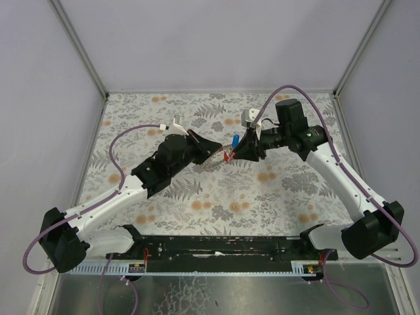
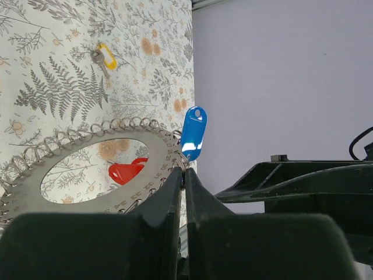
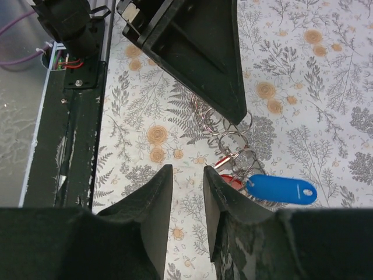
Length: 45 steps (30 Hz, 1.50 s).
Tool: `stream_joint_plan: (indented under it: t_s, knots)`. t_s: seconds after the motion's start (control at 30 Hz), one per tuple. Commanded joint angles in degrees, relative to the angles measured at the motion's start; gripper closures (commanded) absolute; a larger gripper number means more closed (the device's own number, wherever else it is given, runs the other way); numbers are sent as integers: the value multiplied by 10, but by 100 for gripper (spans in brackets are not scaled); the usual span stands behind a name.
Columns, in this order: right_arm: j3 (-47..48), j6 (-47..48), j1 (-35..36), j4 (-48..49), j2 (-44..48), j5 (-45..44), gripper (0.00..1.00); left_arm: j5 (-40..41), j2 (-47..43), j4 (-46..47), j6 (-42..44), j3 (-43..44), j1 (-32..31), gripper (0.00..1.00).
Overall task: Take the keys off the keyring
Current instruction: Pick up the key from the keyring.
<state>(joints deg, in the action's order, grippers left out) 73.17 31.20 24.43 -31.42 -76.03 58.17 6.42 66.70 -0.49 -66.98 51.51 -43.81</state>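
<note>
Left gripper (image 2: 184,175): clenched on the rim of the flat grey metal keyring (image 2: 64,150). Black fingers (image 2: 163,204) pinch the ridged edge right below the blue tag. Holds the ring out ahead of the fingertips, its wide oval hole showing the print behind.

Right gripper (image 3: 187,172): released, with a narrow gap between two black wedge-shaped fingers and only floral print seen through it. Sits just beside the ring's looped edge, facing the left gripper from the other side. Red tag close against the outer side of one finger; touching or not, cannot tell.

Of the keys:
- Glossy blue plastic tag (image 2: 193,133), oblong with rounded ends and a small hole near the top. Stands up from the ring's edge at the left fingertips.
- Red plastic tag (image 2: 125,171), seen through the ring's hole.
- Yellow plastic tag (image 2: 106,56) with a small grey metal key. Lies on the surface, well apart from the ring.

Ring band: flat, matte, smooth. Outer edge: a row of thin shiny wire loops, coil-like.

Surface (image 1: 197,203): pale cloth printed with grey ferns and orange flowers.
</note>
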Motion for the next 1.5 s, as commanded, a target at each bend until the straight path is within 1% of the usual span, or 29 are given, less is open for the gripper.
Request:
stream_joint_plan:
  t_s: [0.0, 0.07, 0.13, 0.2, 0.3, 0.47, 0.57, 0.67, 0.77, 0.9, 1.03, 1.13, 1.3, 1.33, 1.4, 1.47]
  knots:
    - [28, 41, 13, 18, -4, -41, 64, -19, -1, 61, -12, 3, 5, 100]
    - [56, 61, 14, -3, -16, -53, 61, -23, 2, 62, -16, 2, 6, 100]
    - [95, 104, 22, -59, -31, -63, 59, -28, 4, 66, -20, -2, 8, 100]
    - [124, 120, 34, -99, -39, -79, 59, -31, 6, 69, -27, -5, 12, 100]
    - [119, 98, 48, -92, -32, -90, 59, -37, 4, 90, -48, -22, 17, 100]
    - [103, 22, 56, -70, -26, -46, 61, -49, 5, 101, -61, -29, 25, 100]
    - [99, -9, 56, -67, -22, -39, 63, -54, 3, 98, -59, -26, 28, 100]
    - [80, -29, 58, -57, -20, -36, 65, -54, 2, 99, -59, -26, 29, 100]
    - [54, -35, 70, -52, -16, -12, 65, -55, 4, 103, -63, -28, 29, 100]
    - [25, -45, 98, -29, -14, -35, 66, -55, 6, 104, -65, -28, 29, 100]
    - [14, -70, 99, 7, -12, -89, 66, -56, 8, 102, -65, -21, 29, 100]
    - [17, -71, 99, 9, -10, -128, 66, -56, 8, 100, -66, -19, 29, 100]
    - [-13, -81, 99, 39, -3, -210, 65, -55, 9, 104, -72, -20, 29, 100]
    - [-16, -79, 98, 41, -3, -215, 64, -55, 9, 107, -73, -21, 30, 100]
    - [-8, -64, 95, 26, -9, -193, 64, -52, 11, 108, -75, -20, 29, 100]
    - [22, 11, 93, -42, -21, -145, 63, -47, 13, 105, -75, -18, 30, 100]
